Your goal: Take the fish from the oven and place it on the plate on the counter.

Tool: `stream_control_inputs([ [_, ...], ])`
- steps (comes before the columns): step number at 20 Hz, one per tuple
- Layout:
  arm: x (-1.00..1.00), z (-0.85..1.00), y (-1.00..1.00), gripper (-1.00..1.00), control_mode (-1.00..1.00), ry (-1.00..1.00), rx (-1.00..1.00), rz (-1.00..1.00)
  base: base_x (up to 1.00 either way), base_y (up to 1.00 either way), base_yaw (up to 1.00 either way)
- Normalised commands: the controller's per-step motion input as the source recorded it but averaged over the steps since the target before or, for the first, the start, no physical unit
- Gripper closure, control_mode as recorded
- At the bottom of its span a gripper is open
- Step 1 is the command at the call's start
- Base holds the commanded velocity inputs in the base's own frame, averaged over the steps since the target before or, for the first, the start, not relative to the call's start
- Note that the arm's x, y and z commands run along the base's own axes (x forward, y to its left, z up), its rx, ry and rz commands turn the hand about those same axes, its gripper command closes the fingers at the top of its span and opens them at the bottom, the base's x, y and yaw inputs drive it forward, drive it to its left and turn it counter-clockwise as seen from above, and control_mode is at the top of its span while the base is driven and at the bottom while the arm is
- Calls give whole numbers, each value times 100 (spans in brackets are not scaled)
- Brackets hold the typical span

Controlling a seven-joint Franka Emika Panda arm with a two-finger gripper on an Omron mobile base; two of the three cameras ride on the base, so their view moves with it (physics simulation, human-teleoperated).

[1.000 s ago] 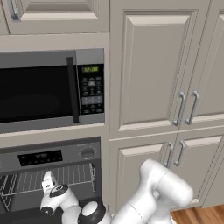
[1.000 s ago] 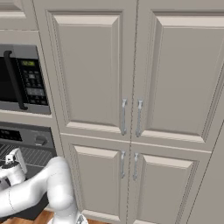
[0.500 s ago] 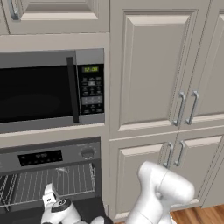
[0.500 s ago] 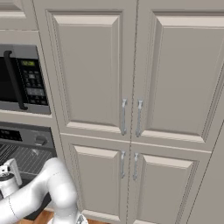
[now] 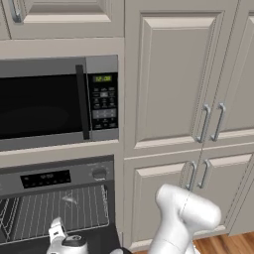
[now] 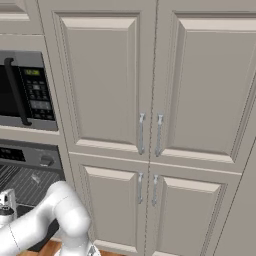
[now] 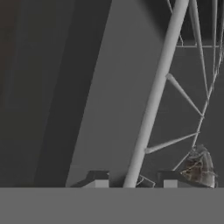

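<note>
My gripper (image 7: 130, 178) sits parted at the oven (image 5: 59, 198) rack. The fish (image 7: 199, 168) shows small at the lower right of the hand view, mottled grey-brown.

Landmark: microwave (image 5: 57, 101), black window, keypad at its right, set in a grey-beige cabinet wall.
Above microwave: upper cabinet door (image 5: 64, 12) with a metal handle (image 5: 15, 10).
Right of microwave: tall double doors (image 6: 155, 80), paired vertical handles (image 6: 150, 132) at the centre seam.
Below those doors: lower double doors (image 6: 150, 210), shorter handles (image 6: 147, 189).
Floor: wood strip (image 5: 223, 243), lower right of microwave.
Light: even, soft.
</note>
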Motion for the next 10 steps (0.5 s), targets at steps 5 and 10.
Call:
stream_control_inputs([
  [5, -66, -17, 0, 100, -100, 37, 0, 2, 0, 0, 0],
  [10, -81, -25, 0, 100, -100, 38, 0, 1, 0, 0, 0],
])
